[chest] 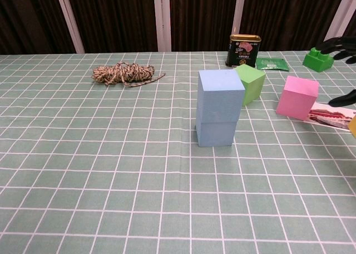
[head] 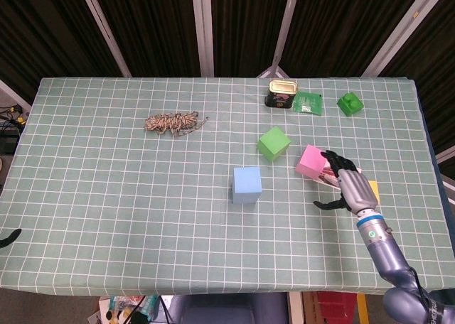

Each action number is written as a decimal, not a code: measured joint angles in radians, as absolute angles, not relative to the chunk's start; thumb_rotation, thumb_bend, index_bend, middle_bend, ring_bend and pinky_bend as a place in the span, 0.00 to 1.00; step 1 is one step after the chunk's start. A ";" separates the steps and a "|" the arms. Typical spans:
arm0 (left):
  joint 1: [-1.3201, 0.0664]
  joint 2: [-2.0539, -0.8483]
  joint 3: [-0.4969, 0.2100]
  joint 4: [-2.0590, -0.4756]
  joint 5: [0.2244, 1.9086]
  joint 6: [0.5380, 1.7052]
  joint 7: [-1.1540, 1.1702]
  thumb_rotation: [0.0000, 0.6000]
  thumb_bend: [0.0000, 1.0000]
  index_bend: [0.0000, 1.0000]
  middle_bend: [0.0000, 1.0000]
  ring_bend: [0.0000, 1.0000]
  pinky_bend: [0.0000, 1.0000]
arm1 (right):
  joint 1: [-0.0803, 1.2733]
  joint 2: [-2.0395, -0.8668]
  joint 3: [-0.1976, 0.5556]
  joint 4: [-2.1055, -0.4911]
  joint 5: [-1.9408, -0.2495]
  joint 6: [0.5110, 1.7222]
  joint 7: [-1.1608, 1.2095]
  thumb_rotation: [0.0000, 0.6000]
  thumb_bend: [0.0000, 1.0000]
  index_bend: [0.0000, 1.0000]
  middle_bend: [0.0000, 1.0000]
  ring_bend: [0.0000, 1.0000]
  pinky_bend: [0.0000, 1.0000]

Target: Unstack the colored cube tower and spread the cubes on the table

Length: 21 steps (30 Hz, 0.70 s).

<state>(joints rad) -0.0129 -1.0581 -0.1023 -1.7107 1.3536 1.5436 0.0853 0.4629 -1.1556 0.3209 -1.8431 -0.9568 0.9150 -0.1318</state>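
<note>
A tower of two blue cubes [chest: 219, 109] stands mid-table; from above only its top [head: 247, 184] shows. A green cube [head: 274, 144] and a pink cube [head: 311, 160] lie apart to its right. The yellow cube [head: 373, 191] sits on the table, partly hidden behind my right hand [head: 346, 184]. That hand hovers with its fingers spread and holds nothing, just right of the pink cube [chest: 298, 97]. Its dark fingertips [chest: 335, 42] enter the chest view at the right edge. A dark tip [head: 8, 236] at the left edge looks like my left hand.
A photo card [head: 328, 176] lies under the right hand. At the back right stand a tin [head: 282, 93], a green packet [head: 308, 101] and a green toy brick [head: 349, 103]. A rope bundle [head: 174, 121] lies back left.
</note>
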 measured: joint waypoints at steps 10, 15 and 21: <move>-0.010 -1.054 -0.105 -1.711 1.353 1.550 0.072 1.00 0.17 0.18 0.00 0.00 0.08 | 0.638 -1.292 0.314 -1.906 -0.762 0.973 -0.367 1.00 0.15 0.03 0.00 0.01 0.00; -0.006 -1.051 -0.109 -1.714 1.342 1.552 0.067 1.00 0.17 0.18 0.00 0.00 0.08 | 0.720 -1.365 0.314 -1.930 -0.706 1.039 -0.477 1.00 0.15 0.07 0.03 0.01 0.00; -0.003 -1.045 -0.115 -1.717 1.330 1.553 0.058 1.00 0.17 0.18 0.00 0.00 0.08 | 0.810 -1.448 0.322 -1.947 -0.623 1.132 -0.600 1.00 0.15 0.18 0.12 0.01 0.00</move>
<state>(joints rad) -0.0031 -1.0452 -0.1146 -1.7175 1.3305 1.5529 0.0580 0.8102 -1.4478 0.3216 -1.9468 -0.6228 1.1323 -0.6003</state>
